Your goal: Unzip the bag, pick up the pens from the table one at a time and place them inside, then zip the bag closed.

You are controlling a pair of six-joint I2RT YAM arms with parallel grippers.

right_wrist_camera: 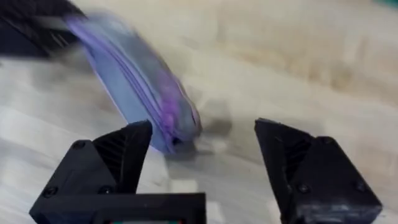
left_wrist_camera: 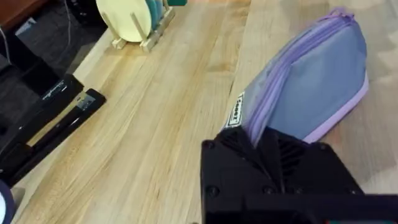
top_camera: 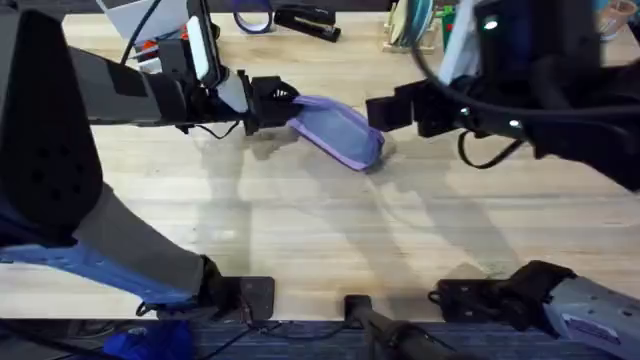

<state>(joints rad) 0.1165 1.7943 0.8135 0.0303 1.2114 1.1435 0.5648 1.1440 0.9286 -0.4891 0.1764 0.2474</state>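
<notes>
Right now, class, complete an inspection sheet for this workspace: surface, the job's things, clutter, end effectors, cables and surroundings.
Surface: light wooden table, bare in the middle.
Job's things: purple bag, zipper shut along the visible length; pens nothing seen.
Clutter: black stapler; rack of plates at the table's far edge.
End effectors: left end effector shut on one end of the bag; right end effector open, near the other end.
Cables: black cable looping from the right arm.
Surroundings: dark equipment on the floor beyond the table.
</notes>
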